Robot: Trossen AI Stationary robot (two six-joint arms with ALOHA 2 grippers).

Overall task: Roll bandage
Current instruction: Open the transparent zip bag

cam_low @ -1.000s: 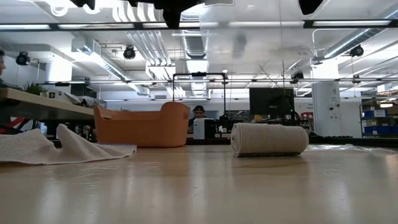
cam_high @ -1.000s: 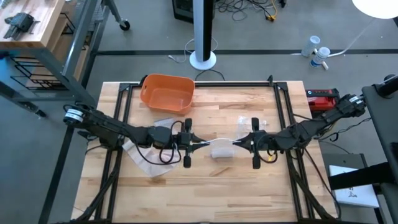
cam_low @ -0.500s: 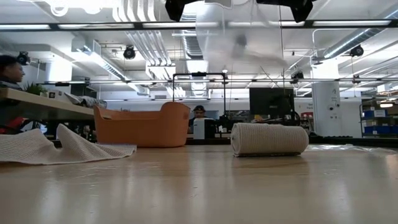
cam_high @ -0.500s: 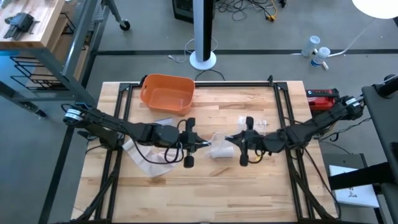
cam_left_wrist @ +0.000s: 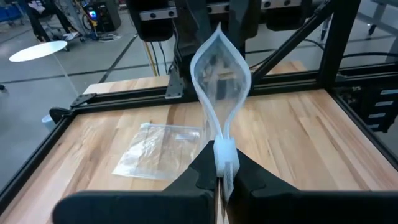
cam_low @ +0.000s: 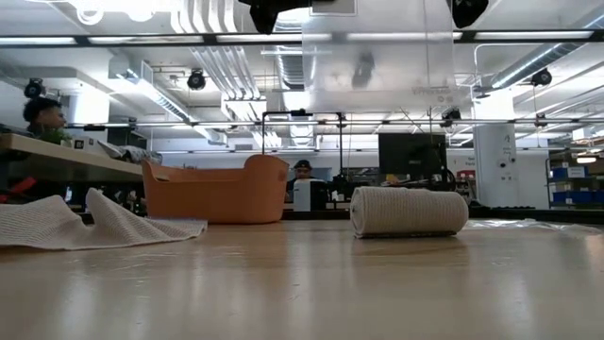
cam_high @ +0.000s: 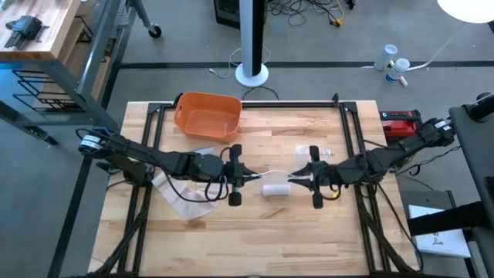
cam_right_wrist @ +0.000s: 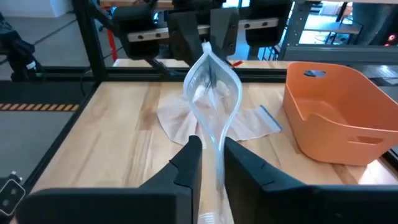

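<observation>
So I've got the left end effector (cam_high: pixel 245 177) and right end effector (cam_high: pixel 297 177) facing each other above the desk (cam_high: pixel 255 239), the left pinched tight on one end and the right open around the other end of a clear plastic bag (cam_left_wrist: pixel 219 74) stretched between them, mouth bowed open. The rolled bandage (cam_high: pixel 275 189) lies on the desk right under that bag. Loose bandage cloth (cam_low: pixel 90 222) is back behind my left end effector, the orange bin (cam_high: pixel 207 116) further out.

Counted on and over the wooden table (cam_high: pixel 255 232)

One rolled bandage (cam_high: pixel 275 190), one unrolled bandage cloth (cam_high: pixel 179 193), one orange basin (cam_high: pixel 207 116), two clear plastic bags: one held open (cam_high: pixel 272 176) between the two grippers, left (cam_high: pixel 248 179) and right (cam_high: pixel 294 177), one lying flat (cam_high: pixel 312 154). Two people (cam_low: pixel 40 115) seen behind.
</observation>
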